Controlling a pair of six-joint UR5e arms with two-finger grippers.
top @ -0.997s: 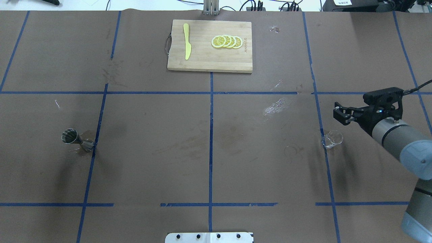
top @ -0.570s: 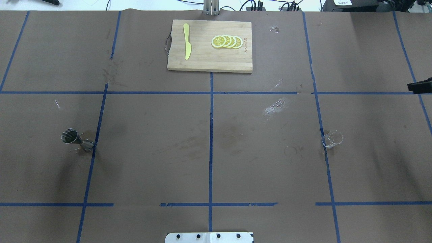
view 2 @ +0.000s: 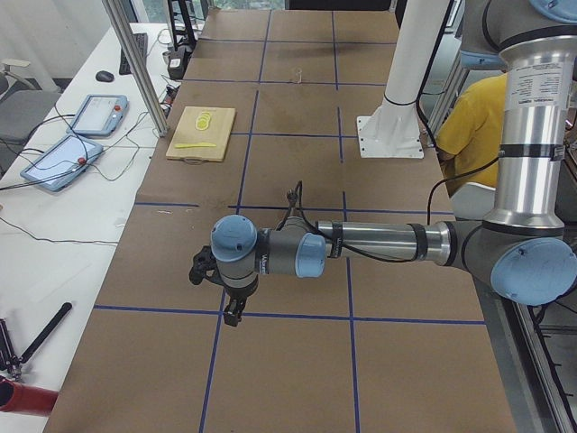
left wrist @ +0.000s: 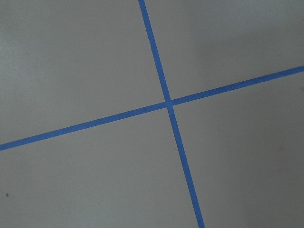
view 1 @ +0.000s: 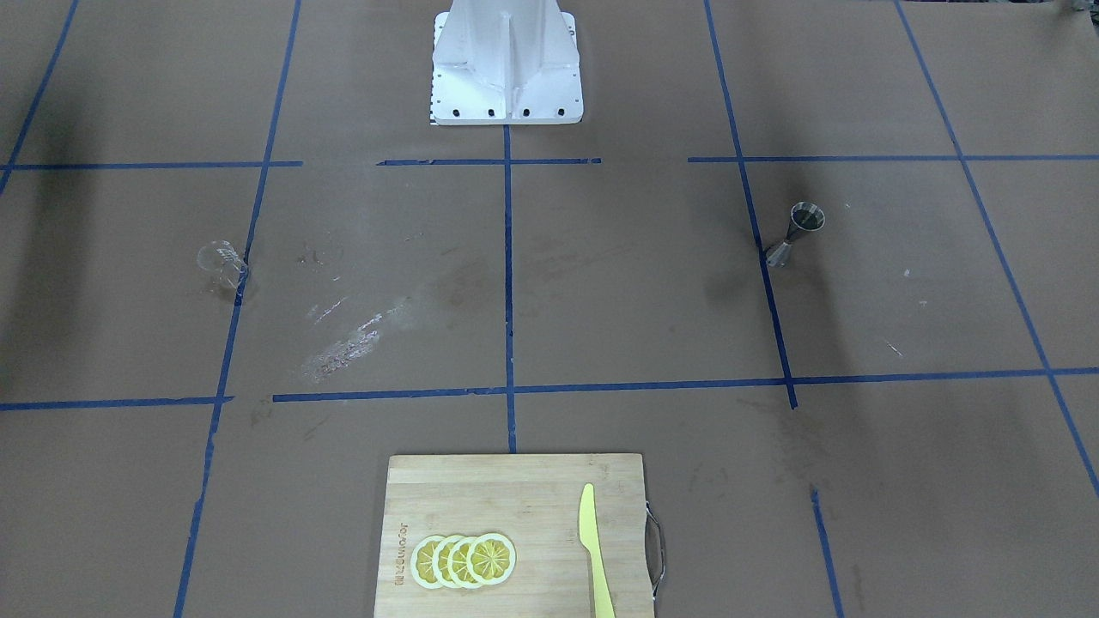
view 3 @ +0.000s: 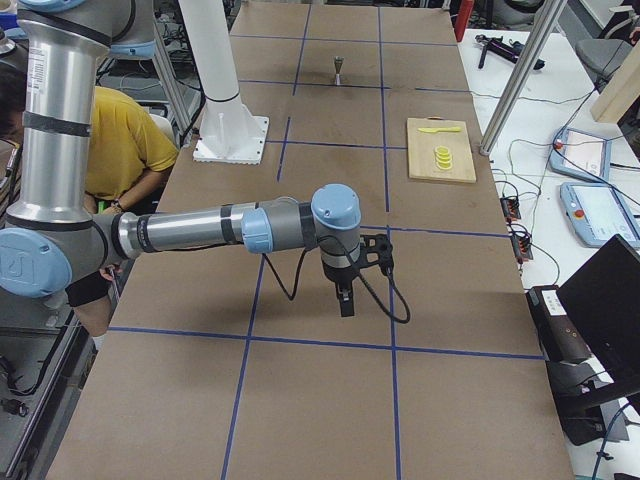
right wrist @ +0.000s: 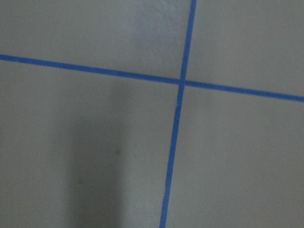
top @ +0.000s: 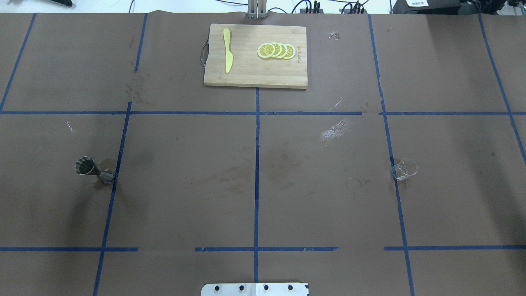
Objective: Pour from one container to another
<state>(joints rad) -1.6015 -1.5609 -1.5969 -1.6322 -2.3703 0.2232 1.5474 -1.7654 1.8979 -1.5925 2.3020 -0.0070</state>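
Silver hourglass jigger [top: 93, 169] and clear wide-mouthed glass cup [top: 404, 169] stand well apart.

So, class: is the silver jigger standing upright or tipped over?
Upright. The jigger stands on its lower cone, open mouth on top; the exterior right view shows it vertical.

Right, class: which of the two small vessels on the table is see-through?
The glass cup on the robot's right; the other, the jigger on its left, is opaque silver metal with a narrow waist.
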